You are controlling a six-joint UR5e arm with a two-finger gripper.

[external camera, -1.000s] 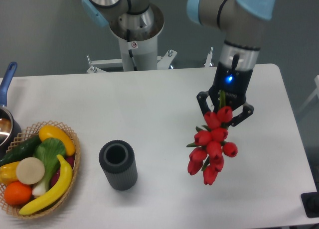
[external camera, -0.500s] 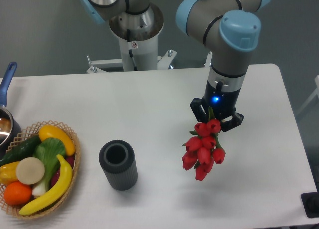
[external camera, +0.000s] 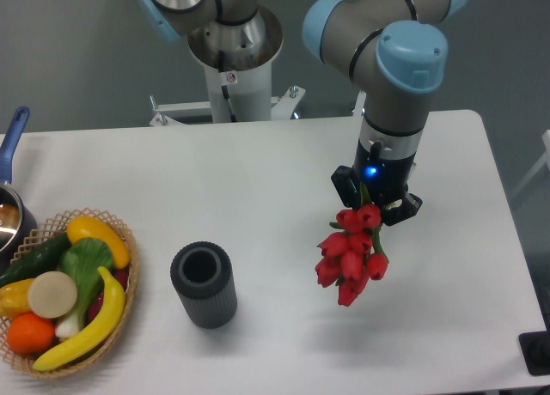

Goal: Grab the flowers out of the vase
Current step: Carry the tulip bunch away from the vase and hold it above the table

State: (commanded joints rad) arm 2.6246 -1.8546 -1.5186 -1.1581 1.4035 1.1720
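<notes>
Item: flowers [external camera: 351, 259], 1 bunch of red tulip buds with a little green showing, hanging head-down in the air over the right half of the tabletop [external camera: 258, 180], a faint shadow beneath them. Held by: end effector [external camera: 375, 204], its 2 fingers closed on the stems just above the topmost buds, a blue light lit on its body; the arm comes down to it from above. Related item: vase [external camera: 204, 285], dark grey, ribbed, upright, its round mouth empty, standing well apart to the left of the bunch. Also present: a wicker basket [external camera: 120, 232] of fake fruit and vegetables at the left edge, including a yellow banana [external camera: 90, 331], and a pot with a blue handle [external camera: 12, 137] behind it. Step in hand, by judgement: the lift appears done, the bunch being clear of the vase and carried. Next move, by judgement: keeping the grip firm on the thin stems so the top-heavy heads do not slip or swing.
</notes>
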